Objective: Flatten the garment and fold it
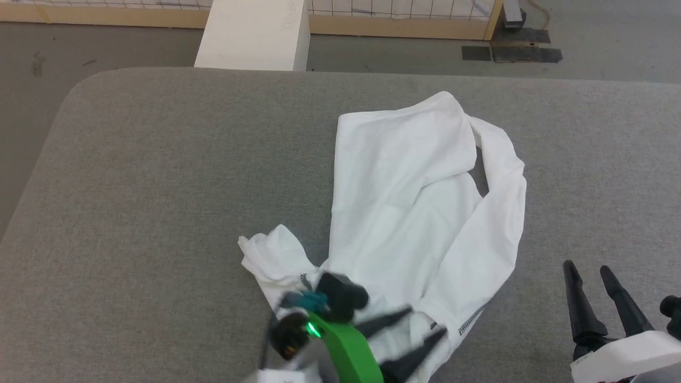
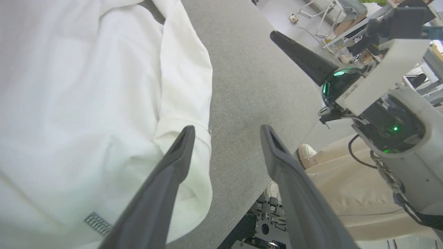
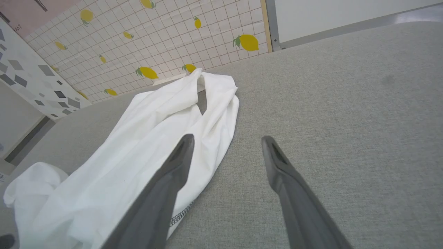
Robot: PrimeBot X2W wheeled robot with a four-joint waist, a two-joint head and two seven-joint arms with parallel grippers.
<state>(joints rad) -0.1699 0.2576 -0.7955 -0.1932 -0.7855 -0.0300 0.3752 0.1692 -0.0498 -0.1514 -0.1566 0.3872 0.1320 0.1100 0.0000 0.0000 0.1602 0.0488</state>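
Observation:
The garment [image 1: 415,202] is a white thin shirt lying crumpled in a long heap on the grey table [image 1: 159,186], with a bunched part at its near left and dark stitching along a sleeve hem. My left gripper [image 1: 428,325] hovers over its near edge, fingers open and pointing right. In the left wrist view one of its fingertips [image 2: 188,131] is over the garment's [image 2: 86,86] hem, and grey table shows in the gap of the gripper [image 2: 227,129]. My right gripper [image 1: 588,268] hovers open over the bare table right of the garment [image 3: 155,138], with nothing between the fingers of this gripper [image 3: 227,139].
A rigid white box [image 1: 255,34] stands beyond the table's far edge, before a wooden-framed grid panel [image 1: 404,24]. A lemon-patterned tiled wall [image 3: 155,41] is behind. A person's white shoe [image 2: 306,154] and beige trouser leg [image 2: 346,186] are below the table's near edge.

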